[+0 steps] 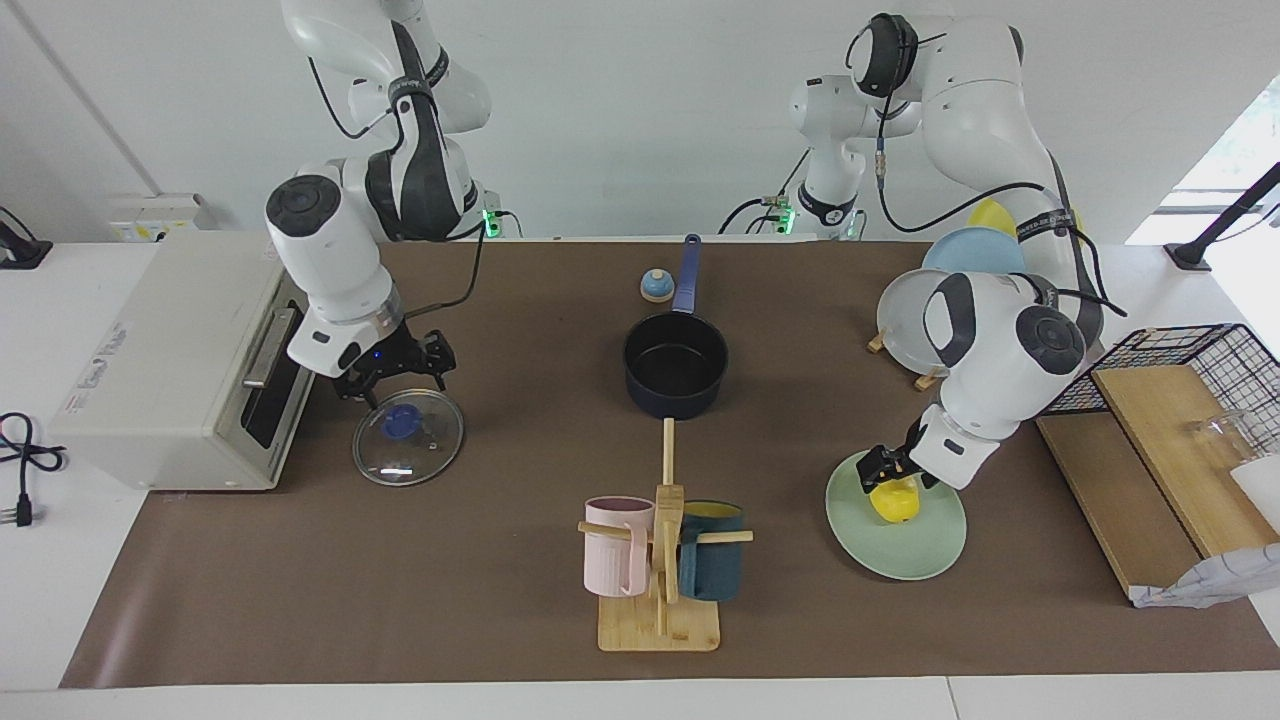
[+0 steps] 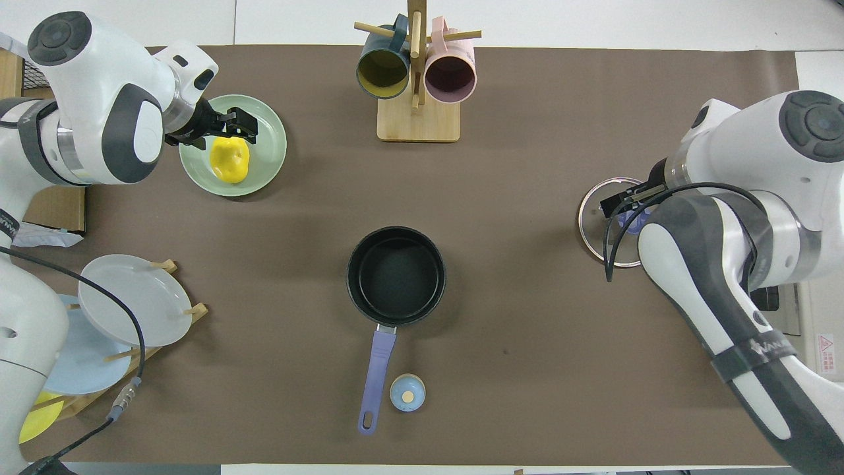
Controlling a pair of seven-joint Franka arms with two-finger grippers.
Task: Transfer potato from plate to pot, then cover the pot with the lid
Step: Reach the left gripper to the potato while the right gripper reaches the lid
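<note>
The pot stands mid-counter, black inside and with nothing in it, its blue handle pointing toward the robots, with a small blue bell beside the handle. Farther out, toward the right arm's end, the right end effector hangs over the lid with its fingers spread wide and nothing between them. The lid, clear glass with a blue knob, lies flat on the counter just beside the toaster oven. Toward the left arm's end, the left end effector is low over the plate, jaws wide, at the potato; it may be touching it (contact is hard to judge). The lumpy yellow potato rests on the pale green plate. Farthest out stands the mug rack.
</note>
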